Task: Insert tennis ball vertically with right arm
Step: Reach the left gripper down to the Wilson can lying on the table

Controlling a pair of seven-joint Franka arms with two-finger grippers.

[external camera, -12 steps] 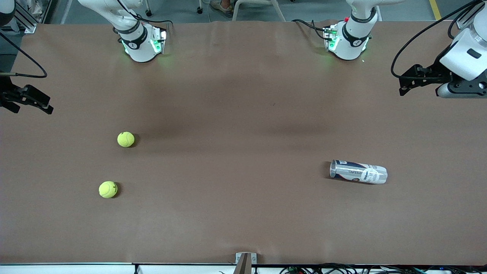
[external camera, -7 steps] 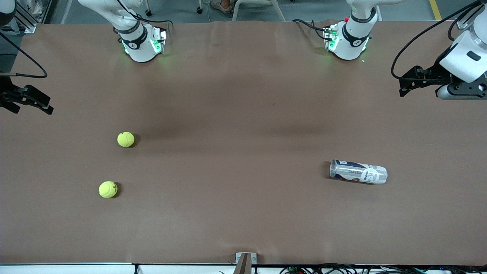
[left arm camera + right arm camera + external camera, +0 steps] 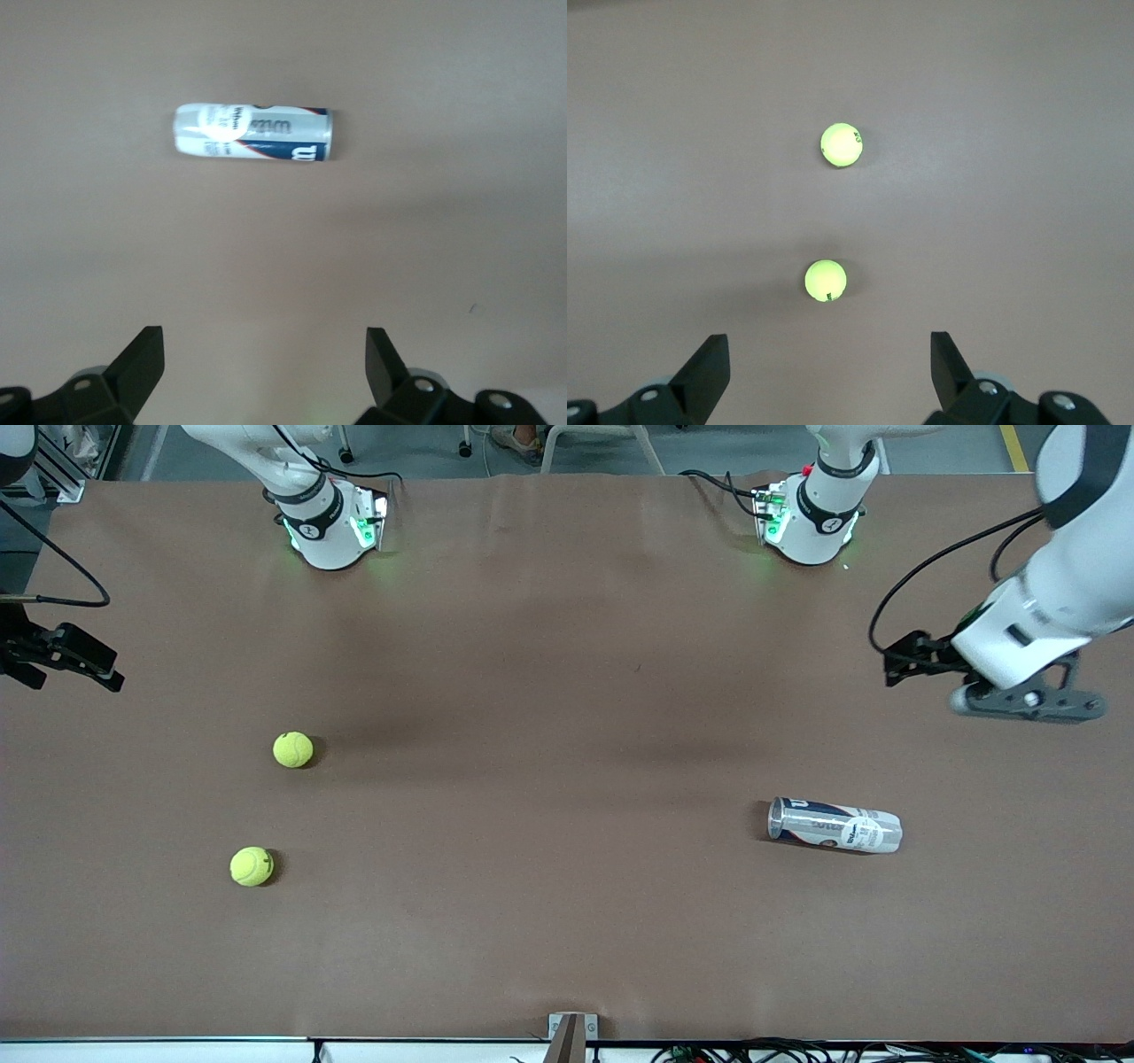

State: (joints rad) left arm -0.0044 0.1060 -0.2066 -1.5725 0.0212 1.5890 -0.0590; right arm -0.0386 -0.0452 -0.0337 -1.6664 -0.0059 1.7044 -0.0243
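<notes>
Two yellow-green tennis balls (image 3: 292, 749) (image 3: 252, 866) lie on the brown table toward the right arm's end. Both show in the right wrist view (image 3: 840, 144) (image 3: 826, 281). A clear tennis-ball can (image 3: 834, 825) with a blue and white label lies on its side toward the left arm's end, its open mouth facing the balls. It shows in the left wrist view (image 3: 252, 133). My right gripper (image 3: 99, 669) (image 3: 829, 341) is open and empty, up over the table's edge. My left gripper (image 3: 899, 662) (image 3: 264, 335) is open and empty, in the air short of the can.
Both arm bases (image 3: 332, 527) (image 3: 811, 518) stand along the table's edge farthest from the front camera. A small metal bracket (image 3: 571, 1032) sits at the edge nearest it. Black cables (image 3: 53, 558) hang from both arms.
The left arm has swung down and inward, bringing its gripper closer to the can. The right arm, the balls and the can have not moved.
</notes>
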